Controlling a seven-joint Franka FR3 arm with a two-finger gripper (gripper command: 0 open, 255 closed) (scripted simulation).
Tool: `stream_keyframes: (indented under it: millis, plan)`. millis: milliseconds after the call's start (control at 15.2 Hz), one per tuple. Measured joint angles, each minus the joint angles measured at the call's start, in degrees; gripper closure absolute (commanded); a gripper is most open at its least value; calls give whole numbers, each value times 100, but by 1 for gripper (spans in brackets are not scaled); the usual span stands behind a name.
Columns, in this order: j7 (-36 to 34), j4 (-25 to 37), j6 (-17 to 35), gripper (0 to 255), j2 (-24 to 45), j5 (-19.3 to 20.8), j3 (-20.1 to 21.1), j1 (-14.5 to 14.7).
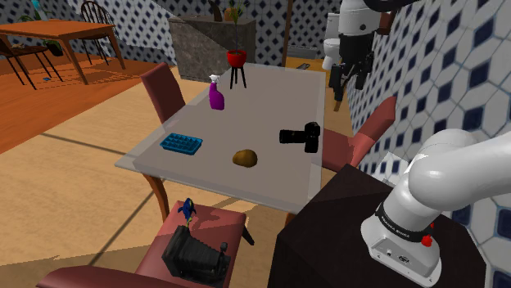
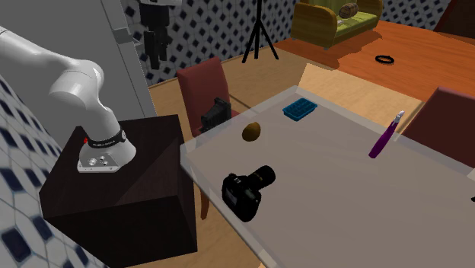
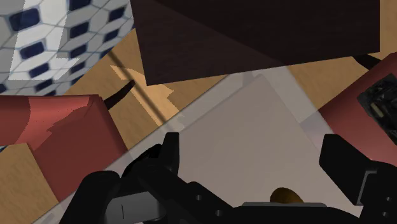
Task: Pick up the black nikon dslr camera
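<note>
The gripper (image 1: pixel 347 82), fingers spread, hangs well above the black camera (image 1: pixel 301 136); a brown lump (image 1: pixel 245 158) lies nearby, toward the shoulder view's left.

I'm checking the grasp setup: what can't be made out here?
Wrist view: the camera is mostly hidden behind the left finger and merges with the black gripper beside it.
Wrist view: the brown lump is half hidden by the gripper's body.
Second exterior view: the black object on the chair is partly hidden by the edge of the table.
</note>
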State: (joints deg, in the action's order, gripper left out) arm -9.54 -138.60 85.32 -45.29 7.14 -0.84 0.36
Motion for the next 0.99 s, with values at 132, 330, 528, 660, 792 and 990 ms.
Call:
stream_keyframes:
  millis: [132, 330, 528, 660, 792, 990]
  plan:
    - [70, -46, 92, 0, 41, 38, -48, 1]
    - [481, -290, 536, 0, 190, 255, -329, -8]
    - [959, -494, 1092, 0, 481, 505, -670, -25]
    - [1272, -583, 1473, 0, 721, 653, -890, -31]
    - [1582, -678, 1872, 0, 975, 789, -1114, -38]
    - [2057, -720, 2489, 0, 1471, 954, -1449, -33]
